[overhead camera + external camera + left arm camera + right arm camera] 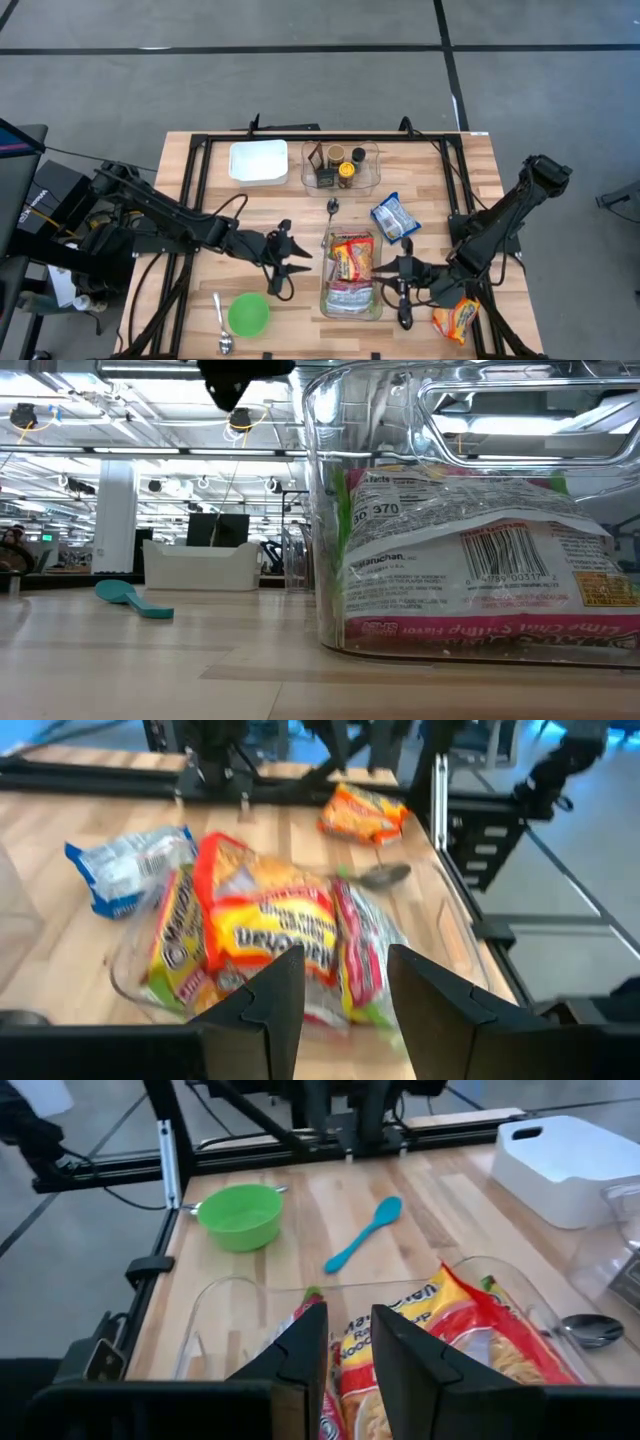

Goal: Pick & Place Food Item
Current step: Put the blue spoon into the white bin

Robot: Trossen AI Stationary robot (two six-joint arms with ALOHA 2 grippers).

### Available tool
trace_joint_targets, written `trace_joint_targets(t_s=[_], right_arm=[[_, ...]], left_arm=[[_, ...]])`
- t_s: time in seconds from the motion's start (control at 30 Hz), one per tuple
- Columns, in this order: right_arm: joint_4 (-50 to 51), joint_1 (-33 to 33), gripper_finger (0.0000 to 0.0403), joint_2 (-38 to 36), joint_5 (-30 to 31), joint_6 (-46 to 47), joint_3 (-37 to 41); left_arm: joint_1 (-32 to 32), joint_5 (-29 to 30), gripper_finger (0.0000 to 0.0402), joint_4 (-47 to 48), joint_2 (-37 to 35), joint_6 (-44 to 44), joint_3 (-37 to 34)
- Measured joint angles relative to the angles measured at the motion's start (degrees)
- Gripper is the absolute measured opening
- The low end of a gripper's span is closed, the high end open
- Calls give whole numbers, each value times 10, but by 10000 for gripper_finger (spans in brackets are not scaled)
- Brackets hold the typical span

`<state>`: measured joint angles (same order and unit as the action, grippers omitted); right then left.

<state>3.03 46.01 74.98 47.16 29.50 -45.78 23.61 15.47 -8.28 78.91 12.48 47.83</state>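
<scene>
Green bowl (248,314), teal spoon (362,1233), white bin (258,161), red-and-yellow noodle packs (352,259), blue-and-white packet (394,218).

Dark jointed arms, black cables, tapered fingers (275,1010)

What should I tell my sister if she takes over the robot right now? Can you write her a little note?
Left gripper: open, empty, just left of the clear bin.
Right gripper: fingers slightly apart, holding nothing, at the bin's right side.
Done: ramen packets are already lying in the bin.
Left: an orange noodle packet lies on the table by the right arm, and a blue-and-white packet lies above and right of the bin. Both are outside the bin.
Also there: green bowl, three spoons, white tub, small bin of jars at the back.
</scene>
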Motion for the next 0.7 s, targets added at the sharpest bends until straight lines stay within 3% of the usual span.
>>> trace_joint_targets(t_s=[0.33,0.7], right_arm=[[0,-23,74,0,9,0,0],[0,-42,74,0,9,0,0]], left_arm=[[31,-1,140,14,0,52,-60],[43,-2,140,43,0,171,-127]])
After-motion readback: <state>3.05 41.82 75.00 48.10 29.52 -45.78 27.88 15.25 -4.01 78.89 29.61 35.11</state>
